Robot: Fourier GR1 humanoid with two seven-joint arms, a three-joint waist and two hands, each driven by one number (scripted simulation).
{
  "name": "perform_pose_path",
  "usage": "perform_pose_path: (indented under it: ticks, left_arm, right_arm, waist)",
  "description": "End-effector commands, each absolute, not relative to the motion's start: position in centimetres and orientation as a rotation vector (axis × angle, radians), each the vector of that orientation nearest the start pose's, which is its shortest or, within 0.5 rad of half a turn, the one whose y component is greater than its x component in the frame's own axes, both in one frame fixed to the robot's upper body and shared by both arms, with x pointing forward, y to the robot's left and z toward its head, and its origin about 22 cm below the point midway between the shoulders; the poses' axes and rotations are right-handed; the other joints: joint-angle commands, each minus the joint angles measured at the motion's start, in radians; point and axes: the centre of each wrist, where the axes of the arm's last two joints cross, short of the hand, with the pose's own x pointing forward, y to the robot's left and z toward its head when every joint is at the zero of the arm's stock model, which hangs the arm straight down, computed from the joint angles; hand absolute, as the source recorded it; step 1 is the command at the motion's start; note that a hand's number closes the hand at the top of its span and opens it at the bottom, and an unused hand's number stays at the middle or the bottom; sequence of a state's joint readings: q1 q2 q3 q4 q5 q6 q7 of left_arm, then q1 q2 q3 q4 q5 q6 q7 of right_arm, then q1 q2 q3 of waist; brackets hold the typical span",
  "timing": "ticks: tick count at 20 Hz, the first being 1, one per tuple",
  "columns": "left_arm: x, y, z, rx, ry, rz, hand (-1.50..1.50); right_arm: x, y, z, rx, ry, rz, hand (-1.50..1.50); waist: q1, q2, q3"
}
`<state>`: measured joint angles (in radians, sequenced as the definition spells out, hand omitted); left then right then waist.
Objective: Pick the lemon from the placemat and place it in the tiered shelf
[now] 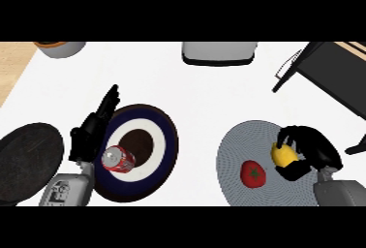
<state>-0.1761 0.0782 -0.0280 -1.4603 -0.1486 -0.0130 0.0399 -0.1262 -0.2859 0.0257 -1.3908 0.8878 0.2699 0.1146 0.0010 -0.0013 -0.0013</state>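
The yellow lemon [283, 154] lies on the round grey placemat [239, 140] at the lower right. My right hand [313, 151] is curled round it from the right, with fingers over its top and thumb under its near end. A red tomato [252, 174] rests on the same mat, just left of the hand. The black tiered shelf [334, 72] stands at the upper right, partly cut off by the edge. My left hand [91, 127] rests open at the left, fingers pointing up beside a dark plate.
A dark blue plate with a white ring [163, 145] holds a red soda can [118, 159] near my left hand. A black round disc [28, 160] lies at the far left. A grey pot [60, 48] and a white appliance [219, 53] stand along the back.
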Motion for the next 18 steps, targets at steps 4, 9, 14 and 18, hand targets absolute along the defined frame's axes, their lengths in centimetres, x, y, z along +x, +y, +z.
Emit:
perform_pose_path:
  ticks: [4, 9, 14, 18]
  left_arm:
    - [28.6, 22.0, 1.8, 0.088, -1.586, -0.289, 0.0]
    - [28.5, 21.0, 1.5, 0.04, -1.586, -0.325, 0.0]
    - [29.0, 20.1, 2.3, 0.044, -1.594, -0.337, 0.0]
    - [28.7, 19.3, 1.6, 0.044, -1.59, -0.311, 0.0]
  right_arm:
    - [31.7, -21.9, 1.6, -0.894, -0.835, 0.48, 1.5]
    - [35.8, -18.6, 6.6, -1.069, -0.812, 0.166, 1.5]
    - [38.6, -14.6, 12.0, -1.149, -1.021, -0.127, 1.5]
    - [39.8, -11.0, 14.4, -1.264, -1.091, -0.172, 1.5]
  waist:
    - [0.042, 0.013, -0.001]
    - [0.088, 0.017, -0.001]
    - [0.094, 0.016, 0.001]
    - [0.073, 0.01, 0.0]
